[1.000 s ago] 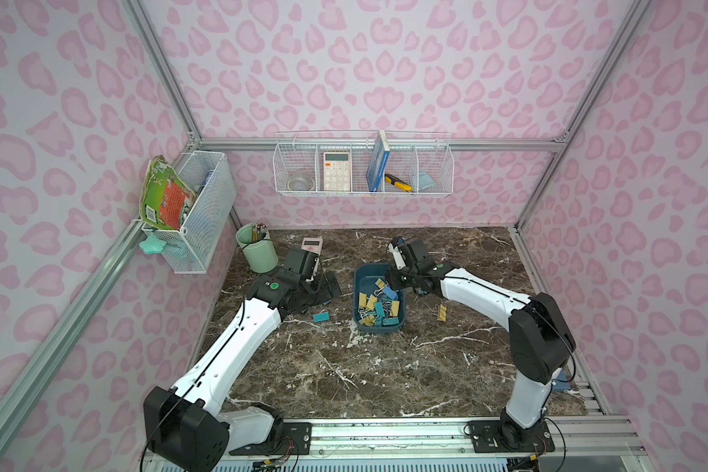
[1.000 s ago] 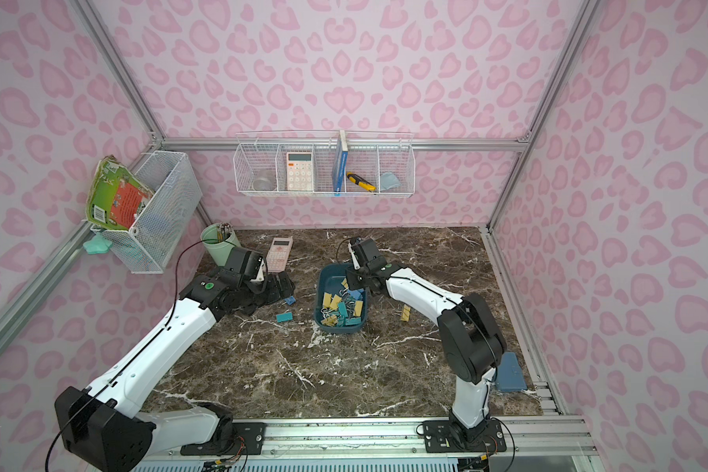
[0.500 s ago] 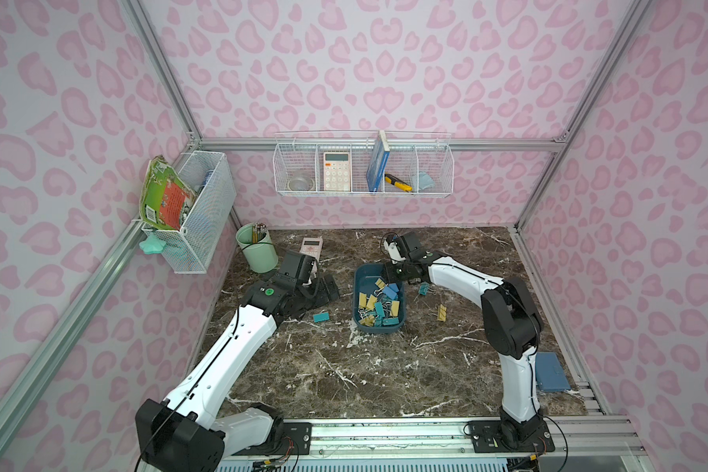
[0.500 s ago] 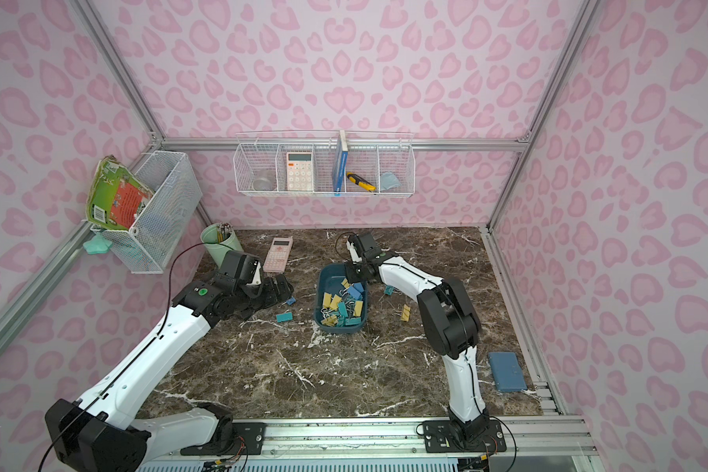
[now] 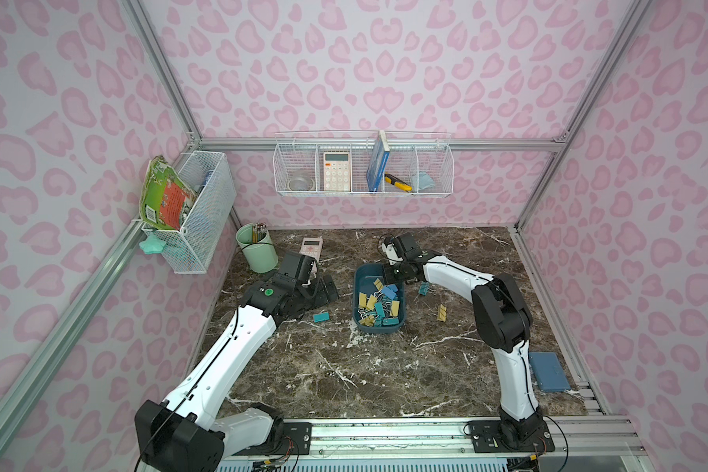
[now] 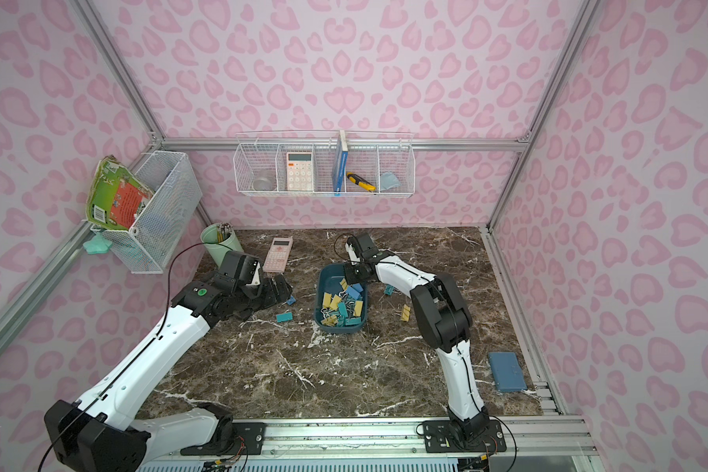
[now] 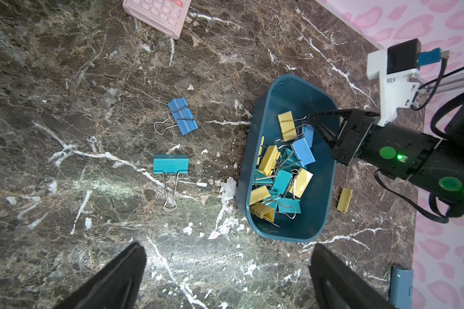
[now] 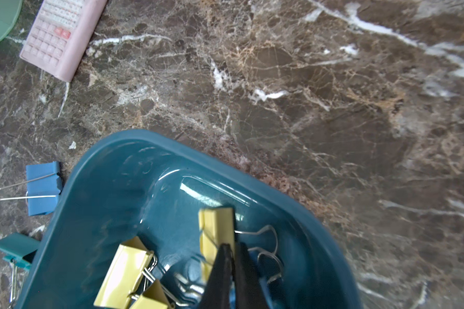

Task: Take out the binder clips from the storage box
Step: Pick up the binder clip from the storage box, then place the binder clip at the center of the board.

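The storage box (image 5: 359, 273) is a dark teal tray mid-table, holding several yellow, teal and blue binder clips (image 5: 379, 304). My right gripper (image 8: 231, 247) reaches into its far end and is shut at the handle end of a yellow binder clip (image 8: 216, 227); its tips (image 7: 310, 116) touch that clip's wire. My left gripper (image 7: 229, 267) hangs open over bare marble left of the box, holding nothing. On the table lie a blue clip (image 7: 182, 116) and a teal clip (image 7: 170, 163) on the left, and a yellow clip (image 7: 344, 199) and a teal clip (image 5: 424, 289) on the right.
A pink calculator (image 5: 311, 247) and a green pencil cup (image 5: 256, 253) stand at the back left behind my left arm. A flat blue-grey case (image 5: 548, 372) lies at the front right. White wire baskets (image 5: 362, 167) hang on the back and left walls.
My right gripper has come down into the far end of the box and closed there; its elbow has folded inward. My left arm has shifted only slightly and stays open.
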Tool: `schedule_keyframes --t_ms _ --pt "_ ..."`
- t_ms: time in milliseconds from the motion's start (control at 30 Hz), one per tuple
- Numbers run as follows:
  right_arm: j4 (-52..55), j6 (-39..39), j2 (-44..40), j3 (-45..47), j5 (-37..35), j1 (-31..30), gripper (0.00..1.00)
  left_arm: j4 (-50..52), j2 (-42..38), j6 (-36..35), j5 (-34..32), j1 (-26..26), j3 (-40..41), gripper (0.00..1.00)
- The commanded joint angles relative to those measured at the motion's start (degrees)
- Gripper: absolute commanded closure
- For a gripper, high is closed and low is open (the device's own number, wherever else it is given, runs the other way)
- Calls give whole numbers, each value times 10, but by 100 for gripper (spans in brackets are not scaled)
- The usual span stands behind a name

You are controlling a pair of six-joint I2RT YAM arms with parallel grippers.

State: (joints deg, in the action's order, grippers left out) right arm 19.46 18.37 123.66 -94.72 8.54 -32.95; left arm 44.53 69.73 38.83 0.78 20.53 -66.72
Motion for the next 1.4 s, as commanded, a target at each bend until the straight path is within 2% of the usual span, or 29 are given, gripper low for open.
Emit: schedule_keyframes --t_ms 0,400,600,733,867,1000,1367 --pt "1 7 -18 4 16 1 100 7 0 -6 -3 -1 -3 1" --pt "-41 38 -155 75 76 12 100 -15 30 -13 8 -1 -8 1" --pt "-77 60 -231 135 88 56 100 -29 69 -26 43 5 -27 1" --pt "-110 73 -269 206 79 111 100 -40 97 -36 64 20 -43 1" --pt "-134 85 -269 246 82 167 100 -40 124 -41 71 37 -62 1" --pt "-153 92 -233 248 91 202 100 -40 141 -39 77 44 -74 1" --pt "-180 120 -107 193 99 229 100 -32 159 -28 83 60 -87 1"
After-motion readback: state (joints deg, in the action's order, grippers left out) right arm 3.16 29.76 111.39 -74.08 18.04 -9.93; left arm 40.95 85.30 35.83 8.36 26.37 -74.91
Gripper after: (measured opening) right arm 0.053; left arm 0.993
